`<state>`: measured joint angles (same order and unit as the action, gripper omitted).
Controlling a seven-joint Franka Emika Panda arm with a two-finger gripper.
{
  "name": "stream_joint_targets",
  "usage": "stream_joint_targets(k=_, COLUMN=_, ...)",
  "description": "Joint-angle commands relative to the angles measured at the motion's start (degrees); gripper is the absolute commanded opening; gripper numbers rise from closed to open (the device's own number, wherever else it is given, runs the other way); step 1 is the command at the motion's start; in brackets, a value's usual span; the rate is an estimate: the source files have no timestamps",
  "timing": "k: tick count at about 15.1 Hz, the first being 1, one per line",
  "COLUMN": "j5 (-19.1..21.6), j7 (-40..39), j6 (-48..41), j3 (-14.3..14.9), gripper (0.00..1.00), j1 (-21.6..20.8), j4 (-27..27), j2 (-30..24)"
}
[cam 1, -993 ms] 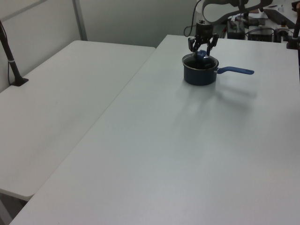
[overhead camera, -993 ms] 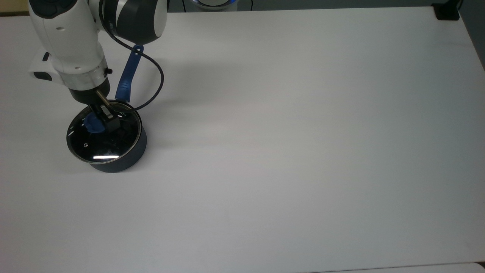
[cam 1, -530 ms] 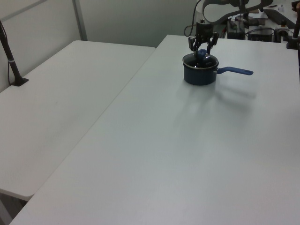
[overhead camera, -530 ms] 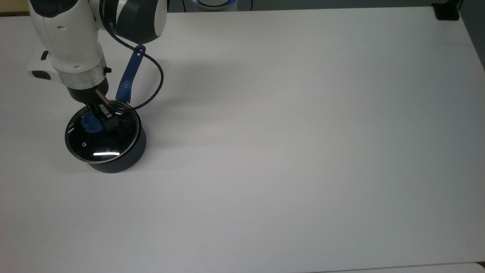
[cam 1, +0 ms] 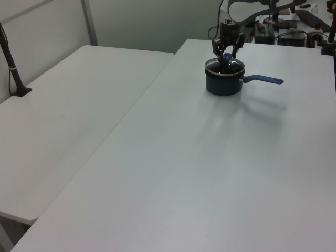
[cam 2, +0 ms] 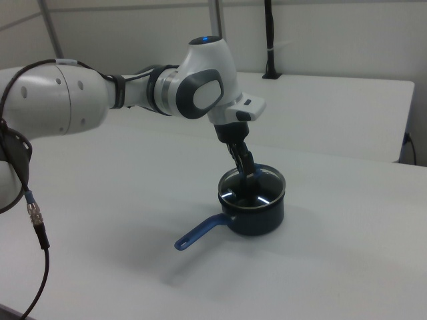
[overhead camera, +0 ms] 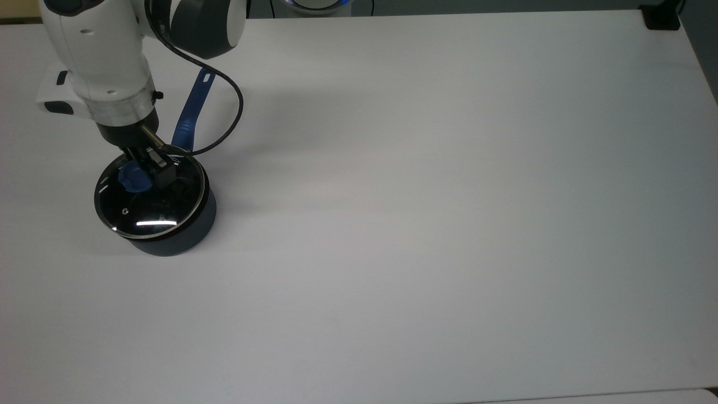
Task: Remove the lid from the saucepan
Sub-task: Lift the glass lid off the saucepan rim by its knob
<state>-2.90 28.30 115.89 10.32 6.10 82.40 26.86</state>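
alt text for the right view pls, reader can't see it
A white robot arm's tool is closed on the knob of a round clear glass lid, which sits just above the rim of a small dark navy saucepan on a white table. The pan's long blue handle points toward the right view's lower left.

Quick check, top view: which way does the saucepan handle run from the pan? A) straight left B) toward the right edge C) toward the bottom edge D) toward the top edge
D: in the top view the blue handle runs up from the saucepan, its holed end toward the top edge, beside the arm.
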Motion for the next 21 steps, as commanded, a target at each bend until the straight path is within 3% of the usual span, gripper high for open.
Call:
stream_joint_targets(k=1, j5=-1.0, j7=-1.1, j6=-1.8, j3=0.3, gripper=0.59, j1=-0.6, j4=0.6, j2=-1.7)
stream_joint_targets(k=13, j5=-1.0, j7=-2.4, j6=-3.6, j3=0.1, gripper=0.59, j1=-1.0, j4=0.6, j2=-3.0)
stream_joint_targets(k=21, j5=-1.2, j7=-1.7, j6=-4.3, j3=0.1, gripper=0.59, j1=-4.9, j4=0.6, j2=-3.0)
